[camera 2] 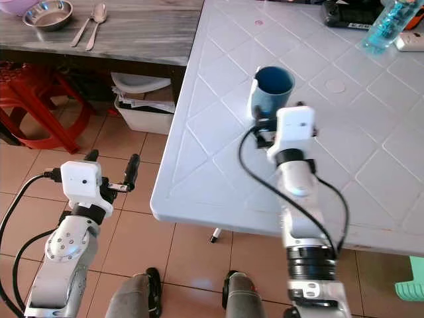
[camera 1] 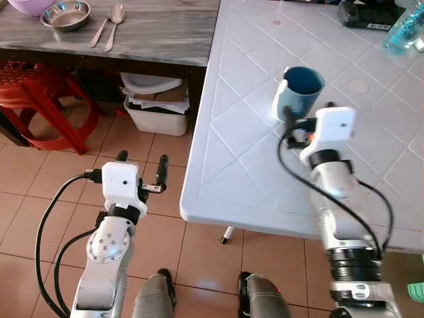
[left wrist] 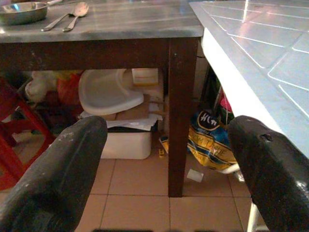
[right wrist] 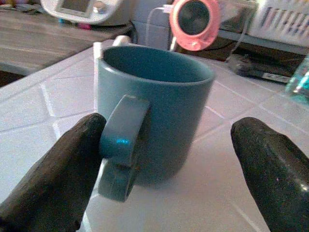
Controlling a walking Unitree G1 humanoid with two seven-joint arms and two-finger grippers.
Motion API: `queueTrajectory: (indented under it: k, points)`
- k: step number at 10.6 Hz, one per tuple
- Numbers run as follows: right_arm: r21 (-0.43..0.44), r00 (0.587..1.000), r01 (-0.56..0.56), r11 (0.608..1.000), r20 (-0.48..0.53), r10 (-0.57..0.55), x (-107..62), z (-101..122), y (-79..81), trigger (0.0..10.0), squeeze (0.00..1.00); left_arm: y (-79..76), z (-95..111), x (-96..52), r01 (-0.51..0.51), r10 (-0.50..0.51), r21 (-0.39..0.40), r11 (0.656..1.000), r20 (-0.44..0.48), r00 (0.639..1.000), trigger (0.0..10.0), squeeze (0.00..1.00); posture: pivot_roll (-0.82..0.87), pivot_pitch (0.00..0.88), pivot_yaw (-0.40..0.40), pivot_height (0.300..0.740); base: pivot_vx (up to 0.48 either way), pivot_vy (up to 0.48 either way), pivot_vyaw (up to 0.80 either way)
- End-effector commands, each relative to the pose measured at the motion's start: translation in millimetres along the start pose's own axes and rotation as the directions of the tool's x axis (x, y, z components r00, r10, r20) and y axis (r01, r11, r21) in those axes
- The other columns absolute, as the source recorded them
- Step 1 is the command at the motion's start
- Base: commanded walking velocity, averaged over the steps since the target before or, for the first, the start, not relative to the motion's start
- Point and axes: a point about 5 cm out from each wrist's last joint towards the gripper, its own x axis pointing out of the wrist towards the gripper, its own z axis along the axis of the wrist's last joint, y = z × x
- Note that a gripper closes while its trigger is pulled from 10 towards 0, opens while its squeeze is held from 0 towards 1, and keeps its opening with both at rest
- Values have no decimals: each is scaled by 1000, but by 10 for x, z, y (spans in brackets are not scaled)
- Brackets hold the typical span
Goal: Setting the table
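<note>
A blue ceramic mug point(camera 1: 299, 91) stood upright on the white plastic desk point(camera 1: 238, 152) with its moulded diamond pattern, a little in from the desk's left edge and nearer its front edge than its far one. Its handle pointed back toward the robot. The right pincer point(right wrist: 161, 159) reached over the desk with its two black fingers point(right wrist: 53, 169) spread wide on either side of the mug; in the right wrist view one finger lay just beside the handle, and whether it touched could not be told, while the other stood apart from the mug's wall.

The left pincer point(camera 1: 141, 169) hung over the tiled floor point(camera 1: 40, 205) off the white desk's left edge, its fingers also spread and gripping nothing.

Beyond it stood a dark wooden desk point(camera 1: 159, 33) with a grey top, carrying a small steel bowl point(camera 1: 65, 14) and two metal spoons point(camera 1: 109, 25) lying side by side near its front edge. Under that desk sat a white plastic bin point(camera 1: 156, 106) stuffed with paper and a white lid. A red plastic stool point(camera 1: 40, 99) stood on the floor to its left. At the white desk's far right corner were a clear bluish bottle point(camera 1: 404, 26) and a black device point(camera 1: 368, 14).
</note>
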Motion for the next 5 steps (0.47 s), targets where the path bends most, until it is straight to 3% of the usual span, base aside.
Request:
queueTrajectory:
  k: [1, 3, 4, 5]
  points:
    - [-1, 1000, 11, 1000, 7, -11, 0, 8, -26, 10000, 0, 12, -2, -17, 2, -2, 1, 1000, -6, 1000, 10000, 0, -27, 245, 20, 740, 0, 0, 0]
    - [-3, 1000, 12, 1000, 3, -12, 18, -13, -29, 10000, 0, 13, -2, -14, 6, -6, 2, 1000, -7, 1000, 10000, 0, -24, 247, 24, 740, 0, 0, 0]
    - [-6, 1000, 7, 1000, 11, -7, 43, -3, -20, 0, 0, 9, 1, -12, 8, -8, 3, 1000, -6, 1000, 10000, 0, -22, 247, 23, 740, 0, 0, 0]
    - [-8, 1000, 8, 1000, 13, -8, 75, 16, -20, 0, 0, 20, 4, -14, 5, -5, 5, 1000, -6, 1000, 10000, 0, -18, 247, 22, 740, 0, 0, 0]
